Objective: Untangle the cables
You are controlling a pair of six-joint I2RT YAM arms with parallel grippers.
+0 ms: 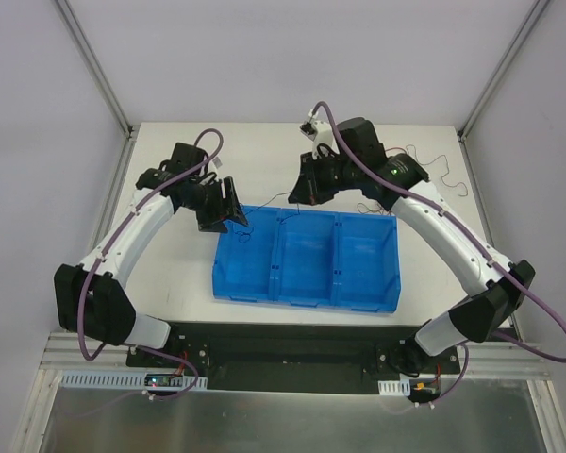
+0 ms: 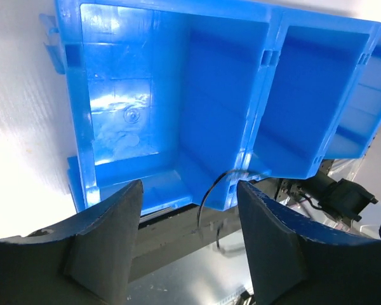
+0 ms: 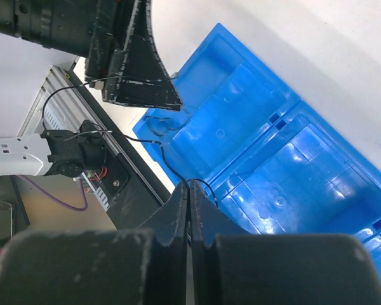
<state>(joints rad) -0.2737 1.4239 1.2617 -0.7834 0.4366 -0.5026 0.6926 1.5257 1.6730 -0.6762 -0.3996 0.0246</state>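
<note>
Over blue tray (image 1: pixel 307 294), right gripper (image 3: pixel 189 189) clamps black cable (image 3: pixel 160 145)

White table (image 1: pixel 264 151) carries the 3-compartment blue tray. Left gripper (image 2: pixel 189 185) hovers at left compartment's rim, fingers wide apart, black cable hanging between them, contact unclear. Right gripper fingers pressed together on black cable, which runs over left compartment toward left gripper. More fine cables (image 1: pixel 450 176) lie on table beside right arm (image 1: pixel 453 236).

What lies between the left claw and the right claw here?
One thin black cable, pinched in the shut right claw and arcing toward the open left claw, near the blue tray's edge. The right wrist view shows it clearest.
</note>
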